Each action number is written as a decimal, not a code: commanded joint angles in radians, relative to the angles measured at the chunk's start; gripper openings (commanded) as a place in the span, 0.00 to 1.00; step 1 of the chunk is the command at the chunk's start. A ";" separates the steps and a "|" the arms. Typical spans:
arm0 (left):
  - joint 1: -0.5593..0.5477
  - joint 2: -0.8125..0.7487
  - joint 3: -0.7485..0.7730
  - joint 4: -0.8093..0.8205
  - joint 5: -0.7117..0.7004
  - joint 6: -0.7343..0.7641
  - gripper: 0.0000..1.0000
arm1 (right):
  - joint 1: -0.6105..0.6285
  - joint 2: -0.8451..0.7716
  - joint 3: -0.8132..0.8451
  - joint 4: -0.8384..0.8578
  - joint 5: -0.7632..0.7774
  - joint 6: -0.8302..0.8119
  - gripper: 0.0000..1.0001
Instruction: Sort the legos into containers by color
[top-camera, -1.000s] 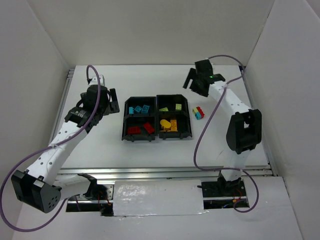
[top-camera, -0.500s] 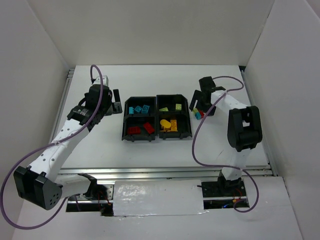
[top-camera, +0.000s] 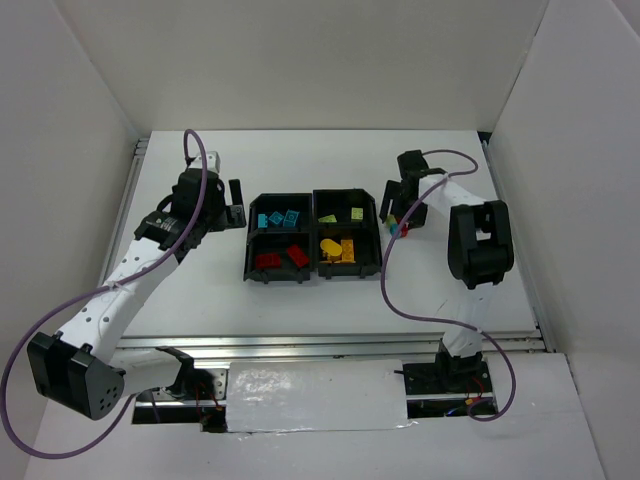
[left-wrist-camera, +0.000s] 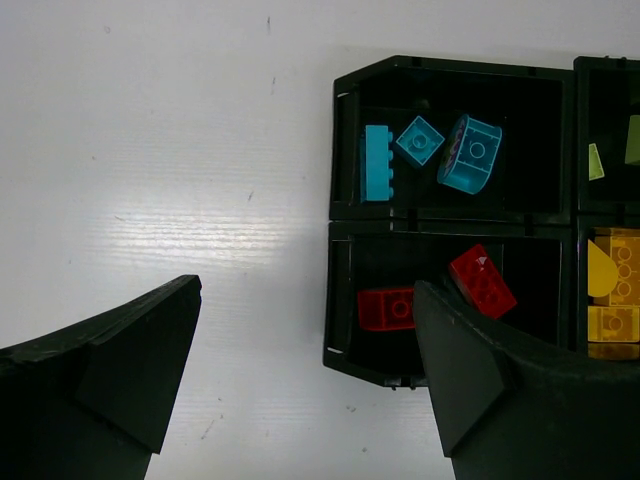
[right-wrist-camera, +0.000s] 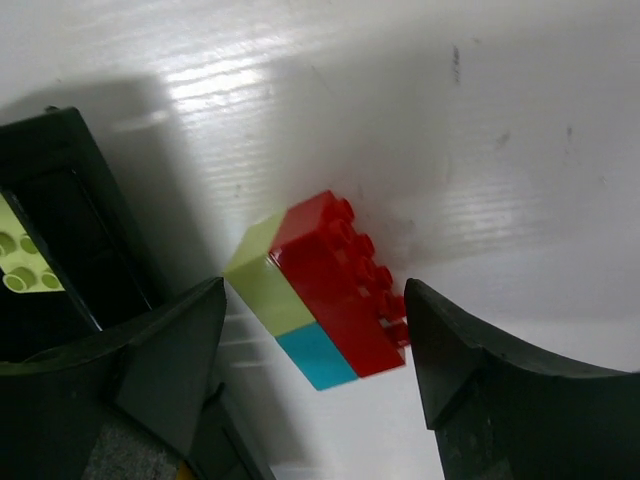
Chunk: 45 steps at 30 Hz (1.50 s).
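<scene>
White tabletop (top-camera: 300, 300), white walls on 3 sides. Black tray (top-camera: 313, 232) sits mid-table w/ 2x2 compartments. Far-left one holds cyan legos (top-camera: 279, 218), far-right lime legos (top-camera: 340, 215), near-left red legos (top-camera: 282, 258), near-right yellow-orange legos (top-camera: 338, 248). Just right of the tray, on bare table, lies a loose cluster (right-wrist-camera: 320, 290): a long red brick (right-wrist-camera: 335, 275) w/ a lime brick (right-wrist-camera: 262, 280) and a cyan brick (right-wrist-camera: 315, 358) tight against its side, all touching. Right gripper (right-wrist-camera: 315, 300) is down at the table, one finger on each side of that cluster, tips right at the lime corner and the red studs. It's not pinching yet. Left gripper (left-wrist-camera: 305, 310) hangs over the table left of the tray, jaws spread wide, nothing between them. In the left wrist view one finger is over bare table and the other overlaps the red compartment's near edge.
</scene>
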 joint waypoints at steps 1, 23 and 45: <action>0.007 0.008 0.002 0.040 0.020 0.026 0.99 | -0.014 0.032 0.072 -0.016 -0.048 -0.050 0.78; 0.001 0.082 0.097 0.188 0.632 0.027 1.00 | 0.012 -0.402 -0.075 -0.010 0.130 0.189 0.00; -0.265 0.194 0.147 0.405 0.822 0.049 0.93 | 0.575 -0.634 0.055 0.003 0.294 0.369 0.00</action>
